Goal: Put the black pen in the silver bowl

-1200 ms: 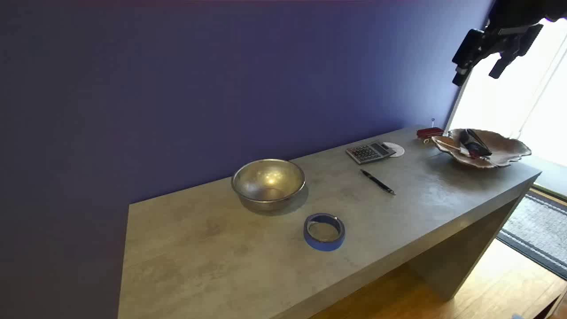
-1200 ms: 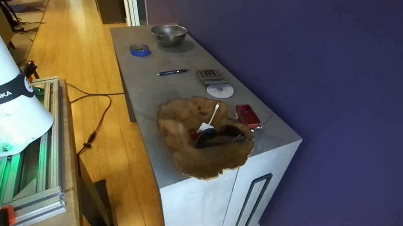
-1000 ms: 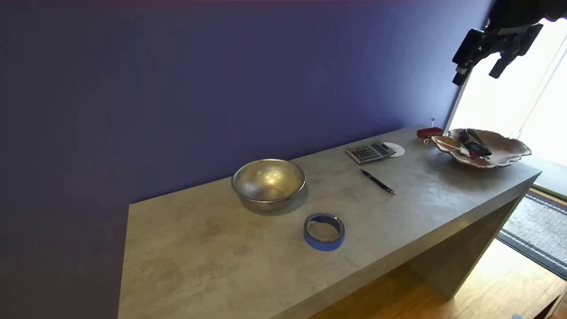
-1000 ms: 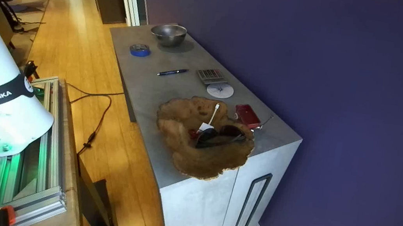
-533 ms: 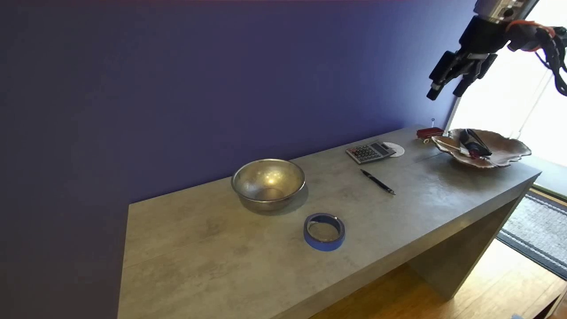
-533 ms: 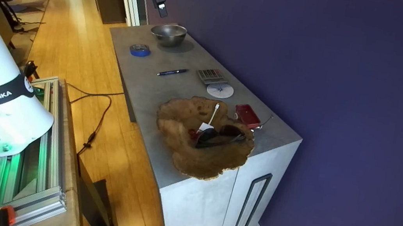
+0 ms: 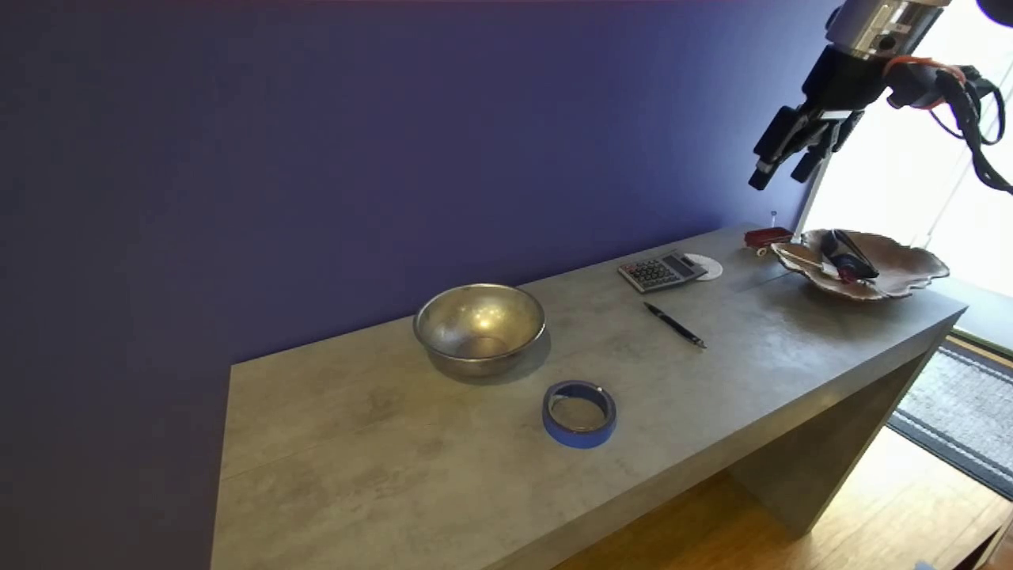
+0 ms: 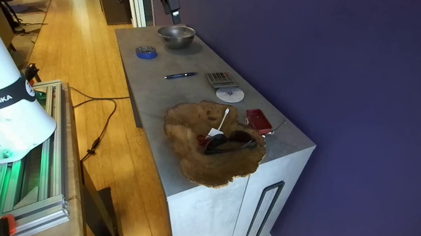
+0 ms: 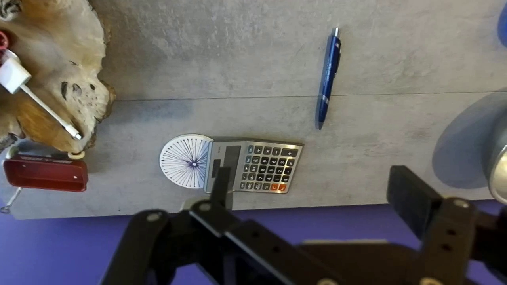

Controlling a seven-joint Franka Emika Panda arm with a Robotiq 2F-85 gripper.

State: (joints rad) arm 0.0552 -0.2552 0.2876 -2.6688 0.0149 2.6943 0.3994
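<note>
Wrist view: pen beyond spread claw

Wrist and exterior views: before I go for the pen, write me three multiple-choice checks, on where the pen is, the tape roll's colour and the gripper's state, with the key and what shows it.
1. Where is the pen relative to the silver bowl?
A) Inside it
B) Under it
C) Outside it, on the tabletop

2. What colour is the tape roll?
A) Blue
B) Red
C) White

3. How does the gripper stand?
A) Shut on the pen
B) Open, holding nothing
C) Shut, holding nothing

Key:
1: C, since all three views show the pen lying on the surface, apart from the bowl.
2: A, since its outer side is blue in both exterior views.
3: B, since in the wrist view its fingers stand wide apart, gripping nothing.
</note>
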